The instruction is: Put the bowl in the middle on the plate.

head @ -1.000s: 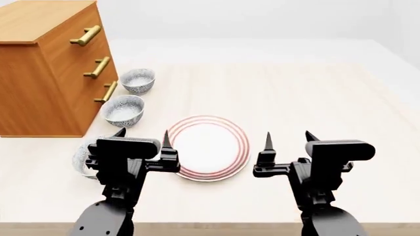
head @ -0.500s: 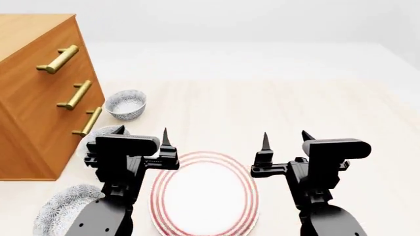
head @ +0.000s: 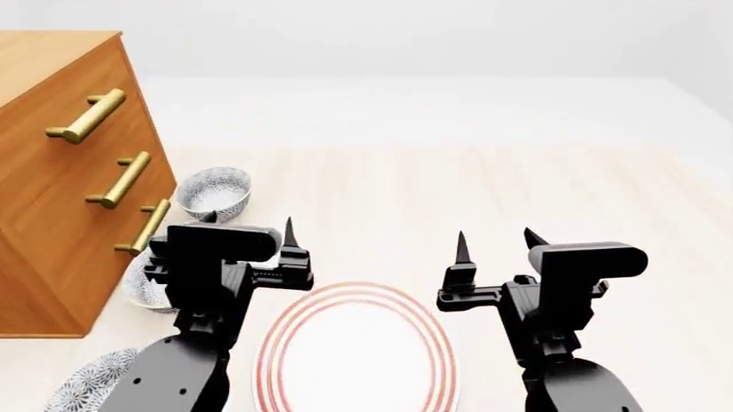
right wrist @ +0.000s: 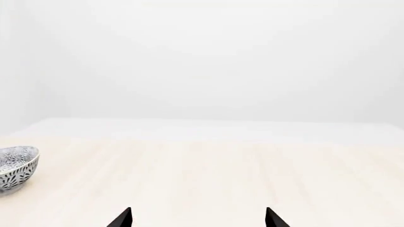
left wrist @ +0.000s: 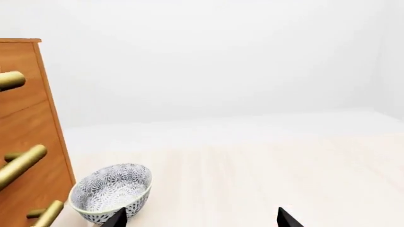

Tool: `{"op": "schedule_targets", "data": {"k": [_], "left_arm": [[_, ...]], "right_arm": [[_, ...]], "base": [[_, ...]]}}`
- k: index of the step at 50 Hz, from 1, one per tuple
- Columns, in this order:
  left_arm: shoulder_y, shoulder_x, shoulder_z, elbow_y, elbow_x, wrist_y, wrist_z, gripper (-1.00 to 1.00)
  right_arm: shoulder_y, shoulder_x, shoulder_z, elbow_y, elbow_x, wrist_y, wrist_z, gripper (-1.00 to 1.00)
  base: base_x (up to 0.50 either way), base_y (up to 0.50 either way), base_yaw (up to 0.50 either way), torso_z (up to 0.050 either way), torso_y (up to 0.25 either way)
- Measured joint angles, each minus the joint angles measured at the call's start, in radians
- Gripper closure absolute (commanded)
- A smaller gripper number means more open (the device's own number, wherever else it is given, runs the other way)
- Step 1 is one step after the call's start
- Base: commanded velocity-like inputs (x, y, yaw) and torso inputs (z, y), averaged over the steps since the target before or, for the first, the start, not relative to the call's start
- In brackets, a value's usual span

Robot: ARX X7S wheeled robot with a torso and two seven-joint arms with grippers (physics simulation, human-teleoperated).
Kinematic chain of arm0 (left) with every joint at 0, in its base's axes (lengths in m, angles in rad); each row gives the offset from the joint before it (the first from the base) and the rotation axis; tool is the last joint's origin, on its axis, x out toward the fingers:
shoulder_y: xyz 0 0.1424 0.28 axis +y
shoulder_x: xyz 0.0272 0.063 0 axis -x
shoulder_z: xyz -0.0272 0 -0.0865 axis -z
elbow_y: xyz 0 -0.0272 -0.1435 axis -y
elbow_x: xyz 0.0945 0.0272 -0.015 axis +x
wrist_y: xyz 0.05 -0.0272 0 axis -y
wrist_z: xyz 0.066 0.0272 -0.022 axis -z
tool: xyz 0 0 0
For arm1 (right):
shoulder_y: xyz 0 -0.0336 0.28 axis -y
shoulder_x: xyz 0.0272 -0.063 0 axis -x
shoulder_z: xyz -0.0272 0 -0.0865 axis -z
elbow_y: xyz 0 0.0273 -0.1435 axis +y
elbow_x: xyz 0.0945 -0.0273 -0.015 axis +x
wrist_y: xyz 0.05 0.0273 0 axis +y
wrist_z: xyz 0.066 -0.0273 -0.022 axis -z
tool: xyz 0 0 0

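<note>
Since a moment ago the view has closed in: the plate (head: 356,352) now sits just below and between both tools. Left tool (head: 250,236) and right tool (head: 495,245) hover with fingers apart, holding nothing. The middle bowl (head: 147,283) lies just beside and behind the left tool, mostly hidden by it, close to a wooden dresser (head: 63,172). A far bowl (head: 213,192) and a near bowl (head: 92,388) flank it; those visible look empty, as does the plate. Identical bowls risk a wrong pick, and the dresser crowds the left arm.
</note>
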Motion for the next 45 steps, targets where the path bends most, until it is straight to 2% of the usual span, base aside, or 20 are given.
{"op": "schedule_targets", "data": {"k": [7,11,16,20,26,45], "left_arm": [[-0.178,0.003,-0.041,0.048,-0.061,-0.341,-0.021,-1.00],[-0.312,-0.038,-0.062,-0.021,-0.255,-0.510,-0.162,-1.00],[-0.451,-0.094,-0.046,-0.138,-0.524,-0.637,-0.333,-1.00],[-0.529,-0.128,-0.025,-0.230,-0.655,-0.691,-0.409,-1.00],[-0.613,-0.167,0.019,-0.357,-0.760,-0.738,-0.466,-1.00],[-0.738,-0.241,0.150,-0.609,-0.845,-0.790,-0.516,-1.00]], "right_arm": [[0.003,0.003,0.003,-0.001,0.015,0.005,-0.002,-1.00],[0.006,0.005,0.002,-0.002,0.021,0.010,-0.002,-1.00],[0.009,0.008,0.002,-0.004,0.029,0.013,-0.001,-1.00],[0.010,0.010,0.002,-0.005,0.034,0.015,0.000,-1.00],[0.010,0.012,0.002,-0.004,0.040,0.013,0.001,-1.00],[0.009,0.018,-0.003,0.008,0.051,-0.003,0.006,-1.00]], "base": [[0.00,0.00,0.00,0.000,0.000],[0.00,0.00,0.00,0.000,0.000],[0.00,0.00,0.00,0.000,0.000],[0.00,0.00,0.00,0.000,0.000],[0.00,0.00,0.00,0.000,0.000],[0.00,0.00,0.00,0.000,0.000]]}}
